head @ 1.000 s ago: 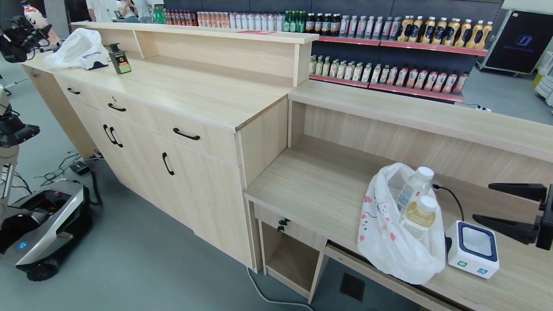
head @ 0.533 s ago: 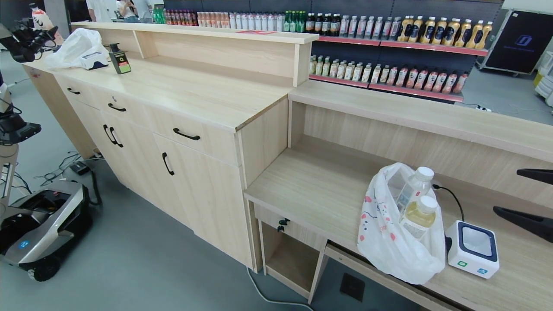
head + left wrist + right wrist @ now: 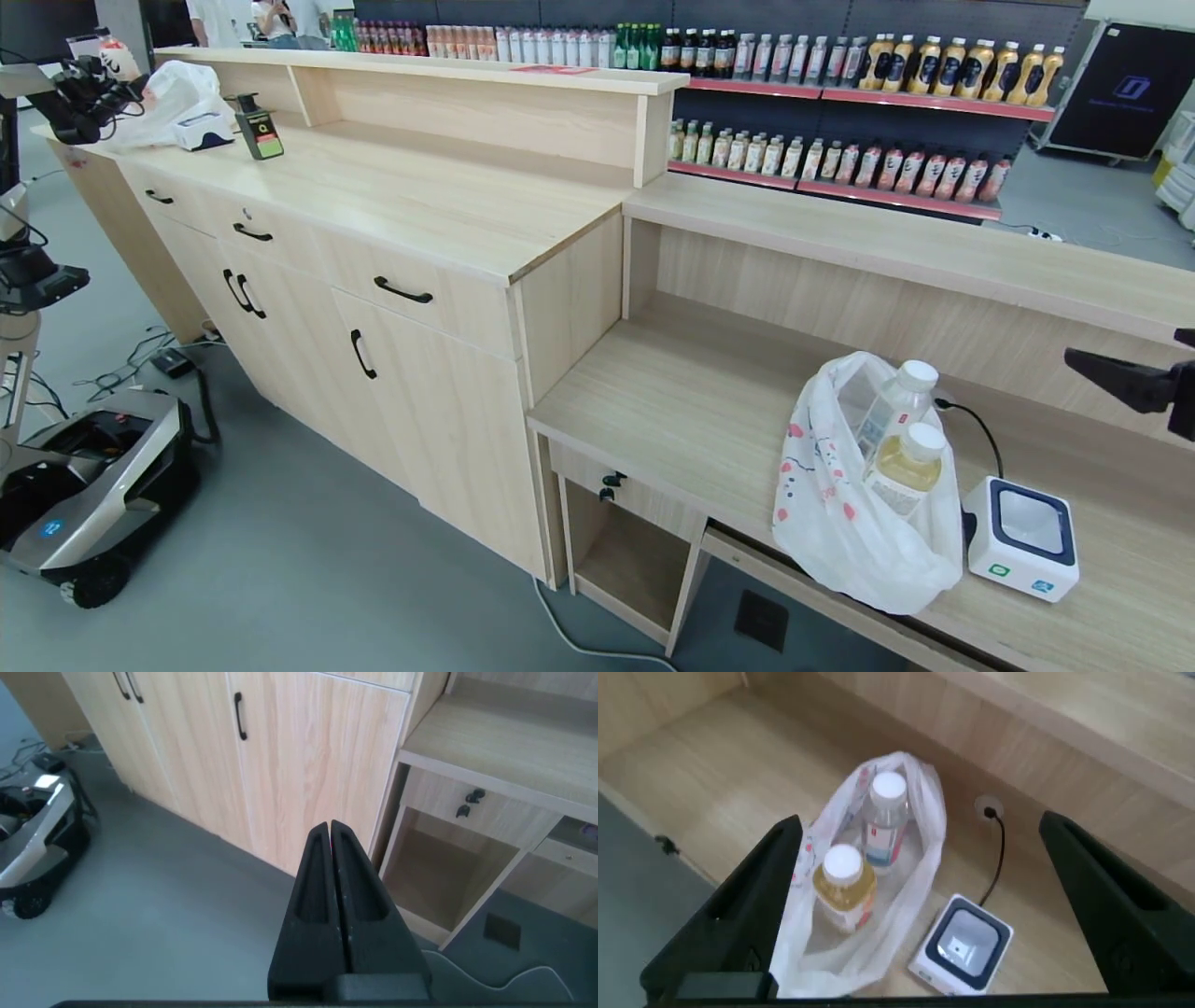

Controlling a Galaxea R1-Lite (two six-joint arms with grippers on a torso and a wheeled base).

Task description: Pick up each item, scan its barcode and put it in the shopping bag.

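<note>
Over the floor (image 3: 168, 887) by the cabinet (image 3: 308, 756), the left gripper (image 3: 330, 831) is held clenched. On the desk (image 3: 672, 401) the bag (image 3: 840, 523) is stood open with a yellow bottle (image 3: 904, 471) and a clear bottle (image 3: 892, 403) caps up inside, the scanner (image 3: 1022, 537) just beside it. Above them the right gripper (image 3: 920, 826) is seen spread wide from its wrist view, while one finger is caught at the head view's right edge.

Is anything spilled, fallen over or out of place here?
Nothing stands out. The clear bottle and the yellow bottle sit capped in the shopping bag, nothing is spilled, and the scanner sits flat beside it.
</note>
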